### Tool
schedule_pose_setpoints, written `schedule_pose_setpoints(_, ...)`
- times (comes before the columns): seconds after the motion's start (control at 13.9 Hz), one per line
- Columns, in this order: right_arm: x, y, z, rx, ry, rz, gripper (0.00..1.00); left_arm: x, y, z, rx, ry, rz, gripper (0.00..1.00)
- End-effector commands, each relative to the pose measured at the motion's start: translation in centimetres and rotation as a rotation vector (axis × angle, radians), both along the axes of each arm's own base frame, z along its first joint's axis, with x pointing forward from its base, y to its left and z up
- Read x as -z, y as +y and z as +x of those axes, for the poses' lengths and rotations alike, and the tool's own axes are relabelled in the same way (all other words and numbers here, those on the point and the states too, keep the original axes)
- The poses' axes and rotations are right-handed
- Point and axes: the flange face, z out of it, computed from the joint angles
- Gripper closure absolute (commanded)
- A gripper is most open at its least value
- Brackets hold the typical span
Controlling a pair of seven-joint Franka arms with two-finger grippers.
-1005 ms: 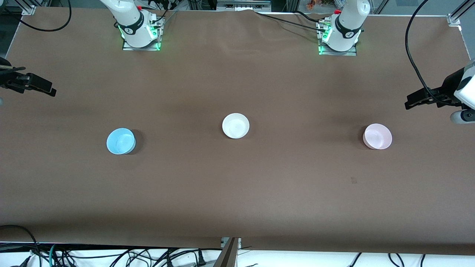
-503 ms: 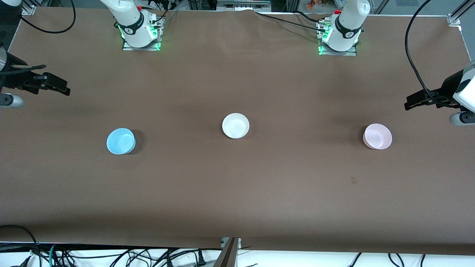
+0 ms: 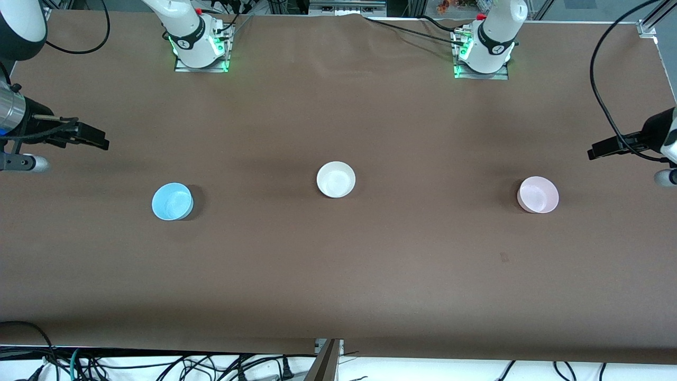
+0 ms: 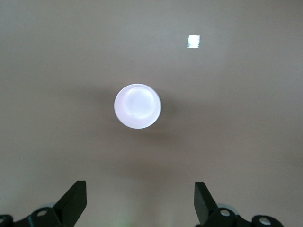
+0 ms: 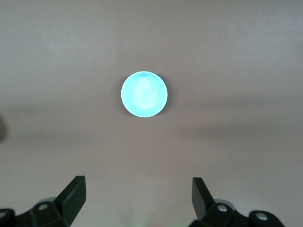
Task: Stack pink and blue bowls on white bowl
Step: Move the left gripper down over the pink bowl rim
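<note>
While the white bowl (image 3: 336, 179) sits mid-table, my right gripper (image 3: 90, 136) hangs open near the blue bowl (image 3: 172, 201), my left gripper (image 3: 608, 148) open near the pink bowl (image 3: 538, 194). In the left wrist view, pink (image 4: 137, 106) lies ahead of my spread fingers (image 4: 75, 201). Blue (image 5: 144, 94) lies likewise in the right wrist view.

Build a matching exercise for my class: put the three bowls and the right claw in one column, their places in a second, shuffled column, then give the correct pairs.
Column one:
1. blue bowl
2. white bowl
3. pink bowl
4. right claw

Column two:
A. mid-table, between the other two bowls
B. in the air, open, over the table edge at the right arm's end
C. on the table toward the left arm's end
D. on the table toward the right arm's end

Pairs: 1-D, 2-A, 3-C, 4-B
</note>
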Motion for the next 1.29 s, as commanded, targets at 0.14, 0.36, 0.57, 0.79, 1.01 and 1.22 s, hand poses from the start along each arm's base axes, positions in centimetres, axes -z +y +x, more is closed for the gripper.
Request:
schedule_pose_setpoints(0.14,-0.5,-0.5,0.6,0.008,-0.032,0.008,0.01,4.5,4.0,0.0,-0.037,0.015,0.000,0.00)
schedule_pose_setpoints(0.36,-0.4,-0.4,0.8,0.019,-0.038,0.010,0.01,8.9,6.6,0.2,0.060,0.011,-0.026,0.00)
schedule_pose_setpoints(0.57,-0.3,-0.7,0.9,0.024,-0.038,0.013,0.01,13.2,7.6,0.1,0.097,-0.031,-0.024,0.00)
schedule_pose_setpoints(0.79,-0.3,-0.7,0.9,0.024,-0.038,0.012,0.01,16.0,8.7,0.0,0.129,-0.078,-0.076,0.00)
schedule_pose_setpoints(1.01,-0.3,-1.0,0.9,0.029,-0.038,0.011,0.01,19.7,11.1,-0.1,0.129,-0.111,-0.148,0.00)
schedule_pose_setpoints(1.22,-0.3,-1.2,0.9,0.030,-0.038,0.012,0.01,22.7,12.2,-0.8,0.134,-0.151,-0.179,0.00)
